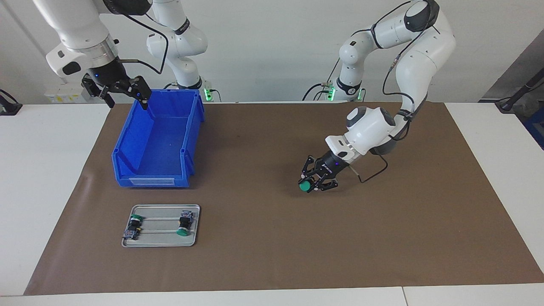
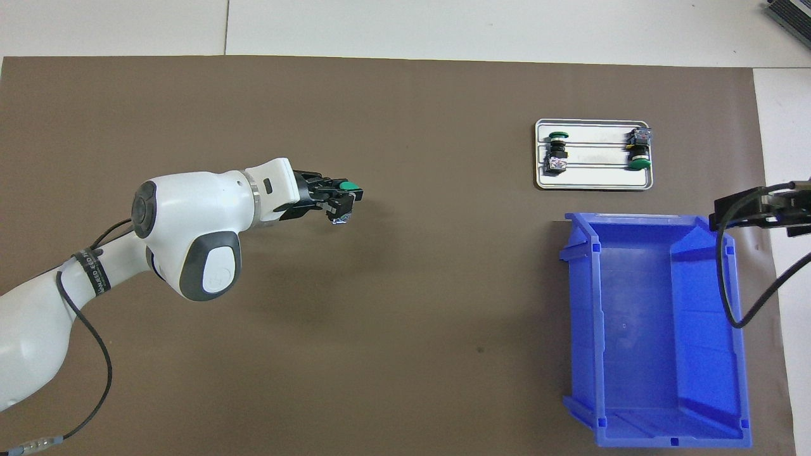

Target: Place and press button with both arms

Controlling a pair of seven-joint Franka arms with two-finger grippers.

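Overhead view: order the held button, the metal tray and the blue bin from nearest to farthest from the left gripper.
1. The button, clamped in the left gripper over the brown mat.
2. The metal tray, toward the right arm's end of the table, carrying two more green-capped switches.
3. The blue bin, beside the tray and nearer to the robots; its closest corner nearly ties with the tray, its bulk lies farther.
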